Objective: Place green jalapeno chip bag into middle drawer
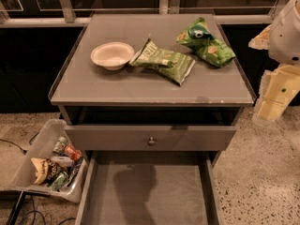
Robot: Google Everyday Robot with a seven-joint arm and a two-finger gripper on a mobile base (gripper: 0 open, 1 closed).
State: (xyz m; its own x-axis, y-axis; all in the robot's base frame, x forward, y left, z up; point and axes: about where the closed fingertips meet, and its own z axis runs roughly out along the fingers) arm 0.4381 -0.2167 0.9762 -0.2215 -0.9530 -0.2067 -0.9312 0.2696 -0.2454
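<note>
The green jalapeno chip bag (164, 60) lies flat on the grey cabinet top (117, 86), olive-green with pale stripes and white lettering toward the back left. The middle drawer (150, 191) is pulled out below, its plain grey floor bare apart from a shadow. My arm shows at the right edge as white and cream parts, and the gripper (274, 102) hangs there beside the cabinet's right side, well apart from the bag and holding nothing that I can see.
A white bowl (112, 55) sits left of the bag. A brighter green bag (206, 43) lies at the back right. A shut drawer front with a round knob (151, 140) is above the open drawer. A clear bin (33, 149) of snacks stands on the floor at left.
</note>
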